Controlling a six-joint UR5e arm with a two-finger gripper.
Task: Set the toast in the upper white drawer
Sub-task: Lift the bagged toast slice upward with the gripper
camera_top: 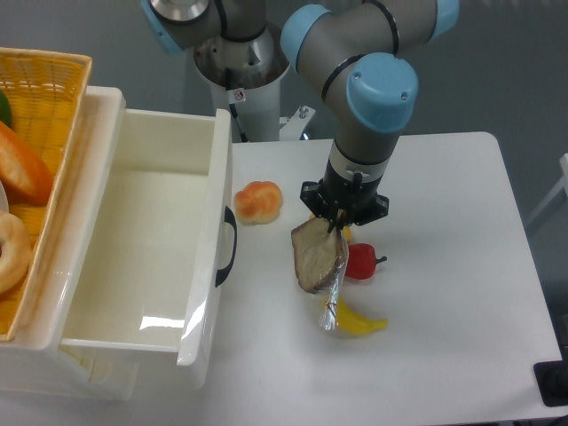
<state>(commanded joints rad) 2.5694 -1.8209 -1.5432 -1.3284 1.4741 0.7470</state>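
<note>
We see the gripper [335, 224] clamped on the top edge of the toast [318, 255], which hangs tilted above the table [444, 293], its plastic tail trailing down toward a yellow banana [359, 321]. A red fruit [361, 261] sits just behind the slice. The drawer [133, 257] stands pulled open to the left, well apart from the toast, its black handle [228, 247] facing a bun [258, 202]. A wicker basket [40, 115] rests on the far left.

Pincer [337, 226] fingertips hidden behind toast [318, 256]; wicker basket [44, 98] cropped left.
</note>
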